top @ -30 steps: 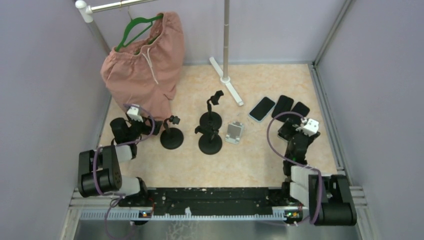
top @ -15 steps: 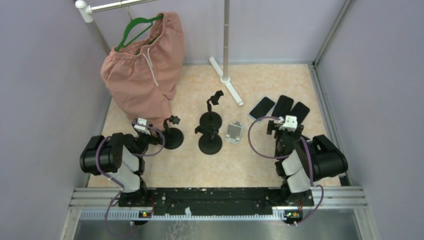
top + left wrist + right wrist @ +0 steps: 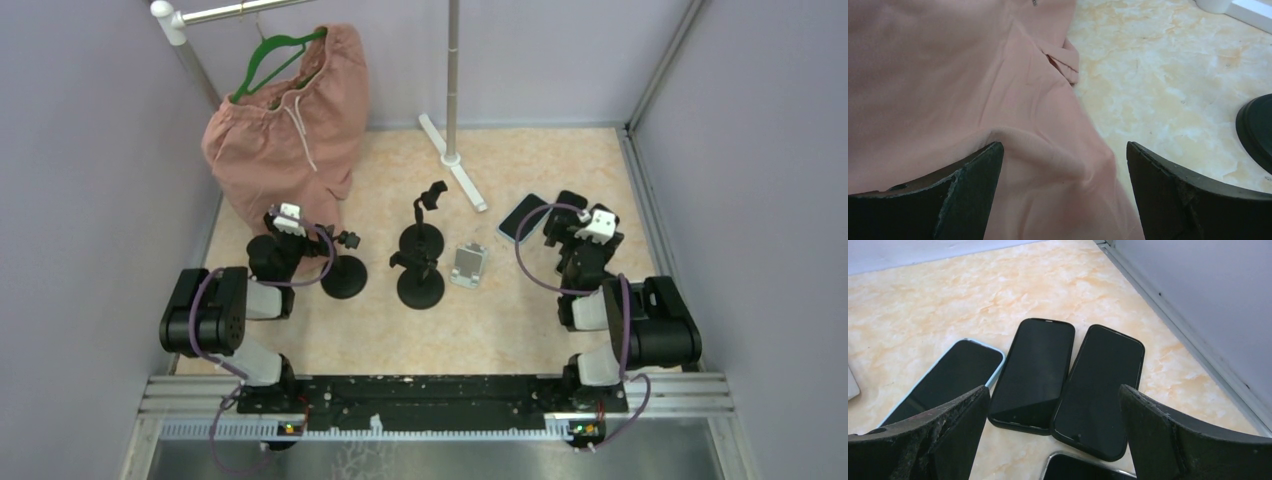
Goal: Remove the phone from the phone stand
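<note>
black arms (image 3: pixel 205 322), purple cables (image 3: pixel 518 258) — white wrist cameras (image 3: pixel 600 222), scuffed fingers (image 3: pixel 1173 440)

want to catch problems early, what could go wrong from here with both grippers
1. The left gripper is open with the pink shorts bulging between its fingers; closing could snag the cloth.
2. The right gripper is open low over phones lying flat, packed side by side; lowering could scrape the middle phone or shove its neighbours.
3. The left arm sits close to the nearest phone stand and a swing could tip it.
</note>
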Motion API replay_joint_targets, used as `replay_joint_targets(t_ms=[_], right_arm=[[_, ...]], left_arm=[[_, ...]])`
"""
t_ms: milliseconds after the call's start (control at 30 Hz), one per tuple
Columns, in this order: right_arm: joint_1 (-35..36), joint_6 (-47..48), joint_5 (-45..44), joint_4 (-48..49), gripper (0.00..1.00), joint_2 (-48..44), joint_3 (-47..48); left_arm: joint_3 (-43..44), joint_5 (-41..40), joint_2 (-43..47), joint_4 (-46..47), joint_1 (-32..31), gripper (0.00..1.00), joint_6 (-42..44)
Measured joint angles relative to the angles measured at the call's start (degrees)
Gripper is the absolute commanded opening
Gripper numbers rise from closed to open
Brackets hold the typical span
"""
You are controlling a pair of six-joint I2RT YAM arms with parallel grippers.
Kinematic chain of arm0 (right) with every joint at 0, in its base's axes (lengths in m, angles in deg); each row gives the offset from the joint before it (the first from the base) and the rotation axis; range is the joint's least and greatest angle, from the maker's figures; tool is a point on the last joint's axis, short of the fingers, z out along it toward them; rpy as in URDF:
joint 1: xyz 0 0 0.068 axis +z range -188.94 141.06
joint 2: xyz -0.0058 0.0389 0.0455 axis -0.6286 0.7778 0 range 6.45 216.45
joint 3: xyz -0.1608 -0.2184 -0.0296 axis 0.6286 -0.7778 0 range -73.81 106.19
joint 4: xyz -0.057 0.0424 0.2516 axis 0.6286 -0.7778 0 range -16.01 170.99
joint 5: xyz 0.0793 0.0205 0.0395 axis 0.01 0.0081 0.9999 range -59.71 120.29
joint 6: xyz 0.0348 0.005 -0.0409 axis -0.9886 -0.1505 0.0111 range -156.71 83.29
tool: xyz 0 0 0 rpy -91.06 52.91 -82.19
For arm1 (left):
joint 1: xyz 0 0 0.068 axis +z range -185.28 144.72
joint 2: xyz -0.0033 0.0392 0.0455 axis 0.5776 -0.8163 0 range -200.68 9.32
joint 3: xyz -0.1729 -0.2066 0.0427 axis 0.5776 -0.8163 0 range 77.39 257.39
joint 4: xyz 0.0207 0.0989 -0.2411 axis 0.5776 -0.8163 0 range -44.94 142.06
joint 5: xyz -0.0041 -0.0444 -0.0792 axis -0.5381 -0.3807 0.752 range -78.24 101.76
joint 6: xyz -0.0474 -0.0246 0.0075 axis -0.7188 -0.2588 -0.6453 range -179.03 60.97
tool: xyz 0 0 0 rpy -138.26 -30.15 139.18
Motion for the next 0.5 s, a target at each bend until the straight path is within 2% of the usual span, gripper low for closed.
replay_joint_targets(t_ms=[500], right_arm=[[0.00,-1.36,2.08,-2.01,0.99,0.00,-0.35]], left_arm=[[-0.02,-1.14,0.00,-1.66,-0.02,0.99,0.66]])
